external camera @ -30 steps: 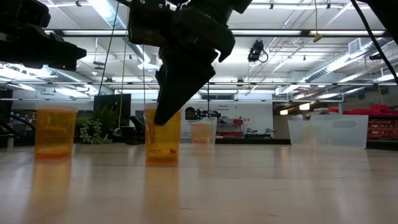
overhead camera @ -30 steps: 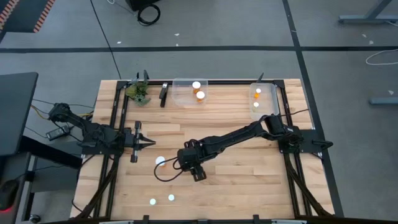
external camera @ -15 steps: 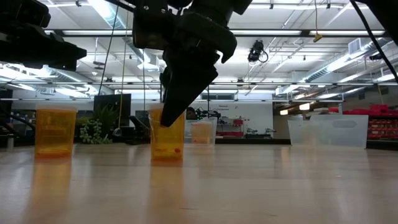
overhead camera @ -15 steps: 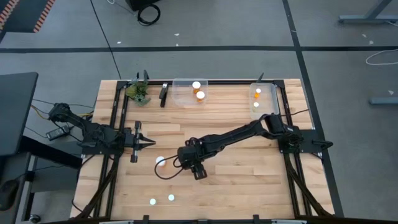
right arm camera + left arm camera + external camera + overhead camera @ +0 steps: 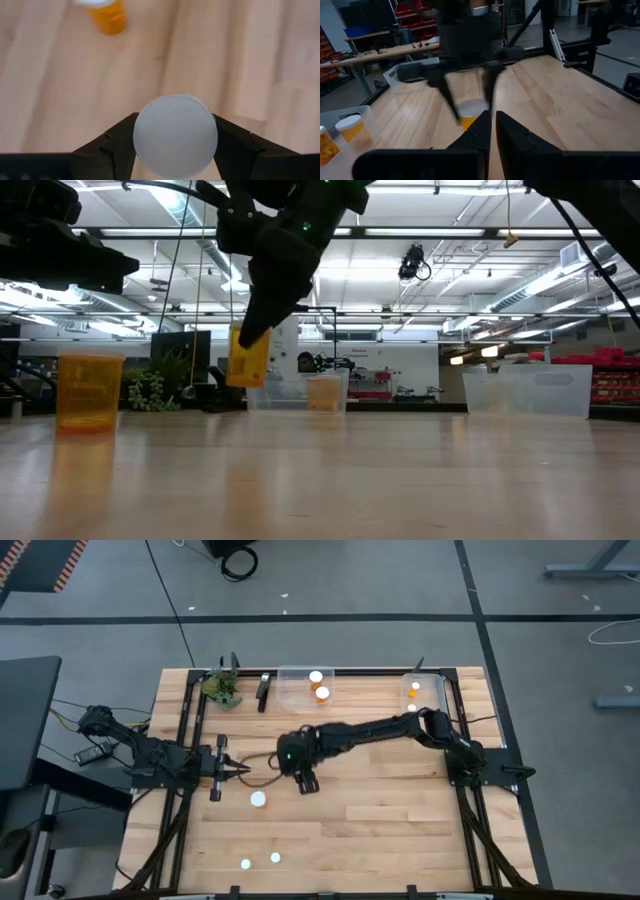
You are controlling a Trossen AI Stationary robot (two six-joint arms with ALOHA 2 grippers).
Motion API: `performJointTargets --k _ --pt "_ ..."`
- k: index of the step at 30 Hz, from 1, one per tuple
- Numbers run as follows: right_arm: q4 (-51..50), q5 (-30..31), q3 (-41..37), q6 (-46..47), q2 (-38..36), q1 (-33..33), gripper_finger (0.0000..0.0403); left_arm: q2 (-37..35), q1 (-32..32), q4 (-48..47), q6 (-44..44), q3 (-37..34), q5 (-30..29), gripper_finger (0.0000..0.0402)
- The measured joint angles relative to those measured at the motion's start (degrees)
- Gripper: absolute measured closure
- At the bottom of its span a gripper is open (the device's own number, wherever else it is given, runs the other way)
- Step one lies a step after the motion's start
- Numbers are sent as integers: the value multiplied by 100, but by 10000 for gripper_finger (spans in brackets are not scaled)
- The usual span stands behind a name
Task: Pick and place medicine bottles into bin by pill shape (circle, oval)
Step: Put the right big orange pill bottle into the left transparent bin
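The right gripper (image 5: 175,137) is clamped on a medicine bottle (image 5: 175,135) by its white cap, holding it tilted and clear above the table (image 5: 400,820), as the low view (image 5: 248,355) shows. Another bottle (image 5: 258,800) stands on the wood below and just to the side of it, with two smaller ones (image 5: 260,861) farther off toward the table's near edge. The left gripper (image 5: 236,770) waits nearby, its fingers pressed together and empty.

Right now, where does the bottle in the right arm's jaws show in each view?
High view: the right gripper covers it, mid-table.
Low view: bottle off the table, left of centre.
Left wrist view: between those jaws.
Right wrist view: its white cap between the jaws.
Shared landmark: the right gripper.
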Motion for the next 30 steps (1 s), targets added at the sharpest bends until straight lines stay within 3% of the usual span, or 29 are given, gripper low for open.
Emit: performJointTargets --k 20,30 --pt "504 -2 817 -1077 -2 -1274 178 -2 0 0 -2 0 0 366" --pt "1078 -97 842 -1371 -2 -2024 178 -2 0 0 -2 0 0 375"
